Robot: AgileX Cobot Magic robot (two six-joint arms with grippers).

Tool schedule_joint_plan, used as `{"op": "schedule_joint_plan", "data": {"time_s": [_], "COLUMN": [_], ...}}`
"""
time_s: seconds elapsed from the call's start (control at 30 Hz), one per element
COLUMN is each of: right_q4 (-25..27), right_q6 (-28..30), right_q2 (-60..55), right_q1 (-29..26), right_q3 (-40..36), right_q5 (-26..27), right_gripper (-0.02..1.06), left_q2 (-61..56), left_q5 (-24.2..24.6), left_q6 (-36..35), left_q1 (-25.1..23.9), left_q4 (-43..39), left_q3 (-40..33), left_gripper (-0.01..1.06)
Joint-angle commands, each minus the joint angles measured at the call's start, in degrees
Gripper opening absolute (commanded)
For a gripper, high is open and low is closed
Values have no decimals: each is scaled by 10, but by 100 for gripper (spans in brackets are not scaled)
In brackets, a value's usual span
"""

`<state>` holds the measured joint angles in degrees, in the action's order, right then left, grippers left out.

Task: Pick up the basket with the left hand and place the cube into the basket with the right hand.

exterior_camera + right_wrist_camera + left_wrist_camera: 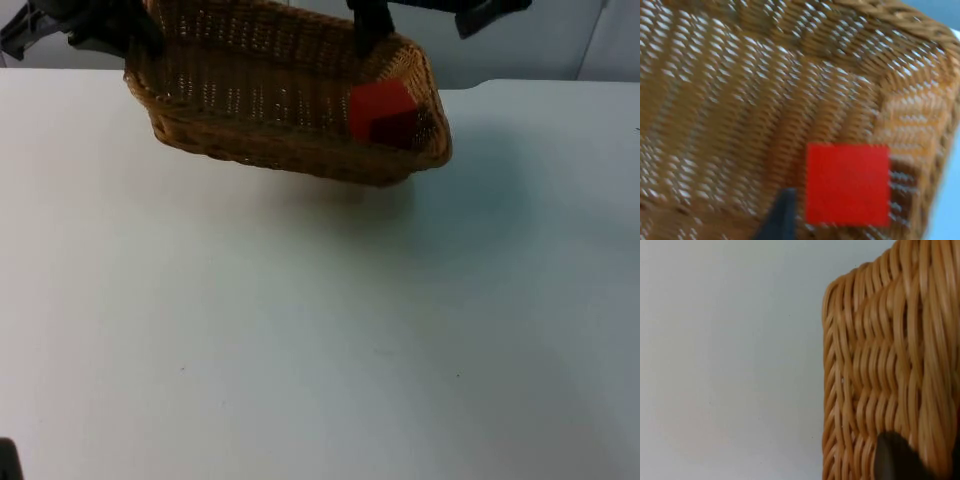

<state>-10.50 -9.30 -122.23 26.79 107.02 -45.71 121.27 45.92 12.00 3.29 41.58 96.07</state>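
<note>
Even, bright light falls on the white tabletop (300, 350); the basket (260, 110) casts a soft shadow beneath; the right wrist view is motion-blurred.

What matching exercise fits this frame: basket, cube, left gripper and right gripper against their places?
Things:
1. basket
2. cube
3. left gripper
4. right gripper

Places:
A. at the basket's left end, holding it
B. above the basket, near the cube
C. lifted off the table
D. inside the basket, at its right end

Pairs: 1-C, 2-D, 3-A, 4-B
</note>
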Motion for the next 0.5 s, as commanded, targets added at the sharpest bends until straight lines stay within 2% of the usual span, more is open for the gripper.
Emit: {"op": "schedule_joint_plan", "data": {"time_s": [0.0, 0.03, 0.07, 0.13, 0.17, 0.4, 0.47], "right_q4": [-20, -28, -28, -49, -56, -77, -98], "right_q6": [0, -12, -12, -47, -64, -82, -98], "right_q2": [27, 37, 37, 55, 64, 108, 130], "right_q1": [-8, -12, -12, -24, -27, -31, -31], "right_q3": [6, 6, 6, 6, 6, 4, 4], "right_q5": [-20, -30, -30, -55, -67, -118, -139], "right_gripper": [71, 54, 54, 15, 0, 1, 1], "left_q2": [-10, -10, -10, -10, -10, -10, -10], "left_q5": [-7, -7, -7, -7, -7, -10, -14], "left_q6": [-4, -4, -4, -4, -4, -4, -4], "left_q1": [3, 3, 3, 3, 3, 3, 3], "left_q4": [27, 27, 27, 27, 27, 27, 27], "left_q3": [6, 6, 6, 6, 6, 6, 6], "left_gripper": [0, 0, 0, 0, 0, 0, 0]}}
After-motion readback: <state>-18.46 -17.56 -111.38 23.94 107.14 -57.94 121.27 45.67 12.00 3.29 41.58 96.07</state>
